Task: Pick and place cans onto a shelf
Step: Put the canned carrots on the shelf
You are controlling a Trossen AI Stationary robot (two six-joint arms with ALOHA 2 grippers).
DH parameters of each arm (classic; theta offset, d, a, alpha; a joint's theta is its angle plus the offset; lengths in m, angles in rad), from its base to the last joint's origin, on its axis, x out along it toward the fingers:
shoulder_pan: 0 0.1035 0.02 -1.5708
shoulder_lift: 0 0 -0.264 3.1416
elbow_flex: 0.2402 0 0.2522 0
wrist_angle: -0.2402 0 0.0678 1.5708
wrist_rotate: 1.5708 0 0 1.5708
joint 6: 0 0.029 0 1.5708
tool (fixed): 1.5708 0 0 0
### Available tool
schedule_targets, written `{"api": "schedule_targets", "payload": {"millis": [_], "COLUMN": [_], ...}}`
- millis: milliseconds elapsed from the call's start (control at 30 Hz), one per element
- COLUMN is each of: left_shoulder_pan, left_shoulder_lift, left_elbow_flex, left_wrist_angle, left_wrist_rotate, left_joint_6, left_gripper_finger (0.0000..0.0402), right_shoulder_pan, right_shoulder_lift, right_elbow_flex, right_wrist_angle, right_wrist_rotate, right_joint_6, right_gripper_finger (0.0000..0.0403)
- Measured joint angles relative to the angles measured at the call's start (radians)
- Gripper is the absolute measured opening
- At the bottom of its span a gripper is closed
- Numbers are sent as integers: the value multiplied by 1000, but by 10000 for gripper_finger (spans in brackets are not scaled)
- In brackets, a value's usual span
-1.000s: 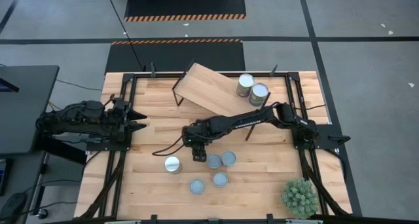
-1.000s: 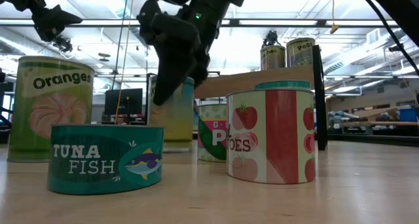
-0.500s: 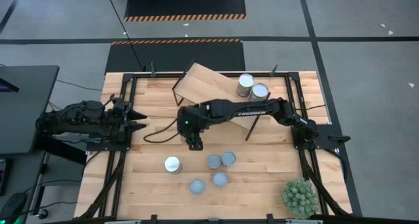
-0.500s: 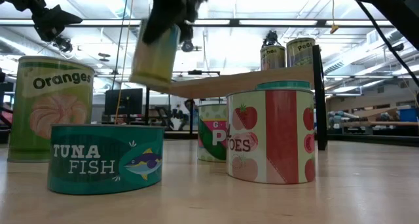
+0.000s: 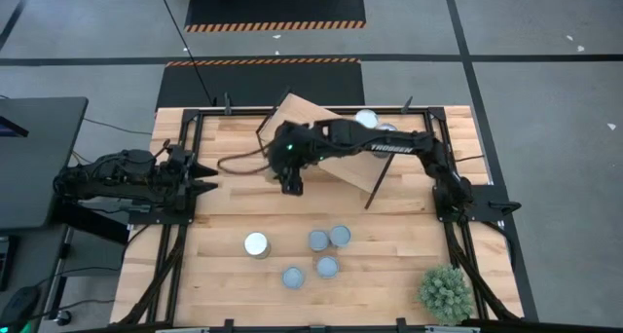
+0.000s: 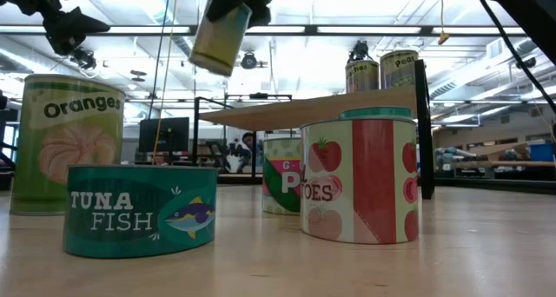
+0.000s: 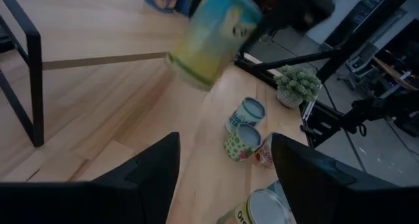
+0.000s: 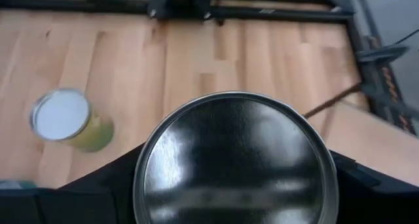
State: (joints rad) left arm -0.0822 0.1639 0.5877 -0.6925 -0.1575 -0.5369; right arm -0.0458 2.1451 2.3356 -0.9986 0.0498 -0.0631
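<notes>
My right gripper (image 5: pixel 289 177) is shut on a yellow-green can (image 6: pixel 220 36) and holds it in the air beside the near left end of the light wooden shelf (image 5: pixel 321 138). The can's silvery top (image 8: pixel 236 162) fills the right wrist view. Two cans (image 5: pixel 368 121) stand on the shelf's right end, partly under the arm. Several more cans stand on their bases on the table, among them a white-topped one (image 5: pixel 256 243) and blue-grey-topped ones (image 5: pixel 318 240). My left gripper (image 5: pixel 204 172) is open and empty at the table's left edge. My right gripper holds the can by its side wall just under the top rim (image 8: pixel 140 185), one finger (image 8: pixel 118 188) on either side. The fingers come from above. The can hangs below them, tilted, lifted clear of the table and higher than the shelf top (image 6: pixel 220 36).
The shelf stands askew on thin dark legs (image 5: pixel 373 189) at the table's far middle. A spiky green plant (image 5: pixel 446 292) stands at the near right corner. In the low view an Oranges can (image 6: pixel 69 141), a tuna tin (image 6: pixel 139 210) and a tomato can (image 6: pixel 360 180) stand close.
My right gripper has risen with the yellow-green can from among the standing cans and gone toward the table's far edge, up to the shelf's near left end. The can has been lifted clear of the table and hangs tilted. The other cans have stayed put.
</notes>
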Motion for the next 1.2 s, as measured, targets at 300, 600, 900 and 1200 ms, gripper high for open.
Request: {"api": "schedule_targets", "payload": {"millis": [300,600,900,1200], "left_shoulder_pan": [0,0,0,0], "left_shoulder_lift": [0,0,0,0], "left_elbow_flex": [0,0,0,0], "left_wrist_angle": [0,1,1,0], "left_wrist_rotate": [-6,-6,-30,-49], "left_joint_6": [-1,-8,-10,-10], "left_gripper_finger": [247,247,247,247], "right_shoulder_pan": [-76,-166,-270,-355], "right_shoulder_lift": [-68,-121,-122,-124], "right_elbow_flex": [0,0,-1,-1], "right_wrist_angle": [1,-3,-61,-89], "right_wrist_rotate": [17,61,31,-32], "right_joint_6": [-19,-64,-113,-123], "right_gripper_finger": [316,316,316,316]}}
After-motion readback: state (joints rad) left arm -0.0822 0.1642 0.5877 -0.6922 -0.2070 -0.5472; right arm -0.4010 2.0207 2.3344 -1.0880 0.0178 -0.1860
